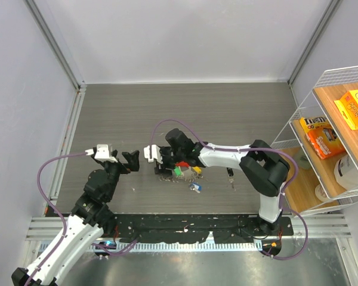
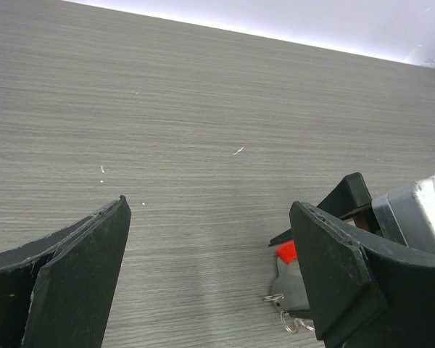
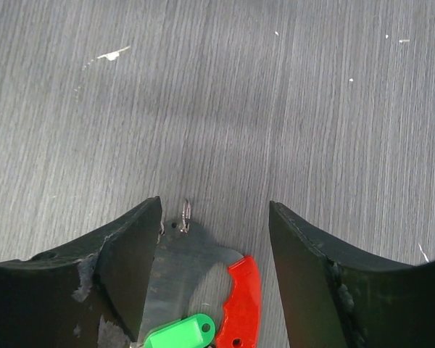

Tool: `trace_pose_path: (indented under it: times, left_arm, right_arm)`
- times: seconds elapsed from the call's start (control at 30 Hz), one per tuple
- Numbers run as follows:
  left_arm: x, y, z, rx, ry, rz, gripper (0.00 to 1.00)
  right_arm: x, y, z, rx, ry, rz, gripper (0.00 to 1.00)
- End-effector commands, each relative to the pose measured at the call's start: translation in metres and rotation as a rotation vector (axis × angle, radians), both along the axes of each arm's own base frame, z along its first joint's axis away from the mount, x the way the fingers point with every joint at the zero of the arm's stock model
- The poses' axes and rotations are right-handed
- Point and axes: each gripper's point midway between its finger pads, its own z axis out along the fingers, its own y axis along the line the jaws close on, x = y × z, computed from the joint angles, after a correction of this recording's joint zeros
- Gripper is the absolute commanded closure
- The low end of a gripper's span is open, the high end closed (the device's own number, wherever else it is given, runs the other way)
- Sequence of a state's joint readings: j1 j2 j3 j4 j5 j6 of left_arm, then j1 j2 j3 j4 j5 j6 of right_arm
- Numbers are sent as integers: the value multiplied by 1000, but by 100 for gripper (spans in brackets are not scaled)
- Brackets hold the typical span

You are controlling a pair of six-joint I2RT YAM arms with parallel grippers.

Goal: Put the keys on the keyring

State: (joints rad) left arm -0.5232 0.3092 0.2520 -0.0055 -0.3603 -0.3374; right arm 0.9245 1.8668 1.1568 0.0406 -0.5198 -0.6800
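grey wood-grain table (image 1: 227, 113) had some white specks (image 3: 114, 53), wire rack (image 1: 332, 97) stood at its right edge, orange snack box (image 1: 355, 108) sat up top, darker box (image 1: 323, 136) one shelf down

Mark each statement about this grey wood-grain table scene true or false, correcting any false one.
1. The left gripper is open and holds nothing. True.
2. The right gripper is shut on the green plastic key tag. False: it is open, and the tag lies loose between its fingers.
3. The small blue-headed key lies nearer the arm bases than the green tag. True.
4. The white wire shelf with wooden boards stands beside the left arm. False: it stands on the right arm's side.
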Motion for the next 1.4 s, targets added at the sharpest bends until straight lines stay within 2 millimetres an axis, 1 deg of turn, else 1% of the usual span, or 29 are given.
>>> trace_pose_path:
  times: [0.0, 0.23, 0.33, 0.53, 0.63, 0.77, 0.9, 1.03, 1.13, 1.2, 1.37]
  left_arm:
    - [3, 3, 13, -18, -34, 26, 1]
    - [3, 4, 13, -20, -33, 29, 1]
    - [4, 3, 12, -19, -32, 28, 1]
    - [5, 2, 10, -13, -23, 26, 1]
    - [5, 2, 9, -13, -22, 26, 1]
    - [5, 2, 10, -14, -24, 26, 1]
    - [5, 3, 10, -12, -23, 31, 1]
    - [5, 3, 10, -13, -23, 31, 1]
    - [5, 3, 10, -14, -24, 33, 1]
    - [5, 3, 10, -14, -24, 33, 1]
    - [5, 4, 10, -14, -24, 33, 1]
  right_arm:
    - [8, 4, 0, 42, 13, -4, 35]
    - [10, 0, -17, 11, 25, -15, 36]
    - [10, -1, -20, 9, 30, -19, 36]
    - [5, -1, -24, 9, 54, -9, 37]
    - [5, -2, -24, 8, 57, -10, 40]
    - [3, -3, -29, -7, 69, -3, 44]
    - [2, -2, -30, -9, 73, 3, 45]
    - [0, -3, -34, -28, 73, 9, 49]
    - [-2, -4, -37, -36, 82, 11, 56]
    - [-3, -5, -39, -47, 86, 15, 57]
    - [-8, -6, -46, -74, 84, 23, 59]
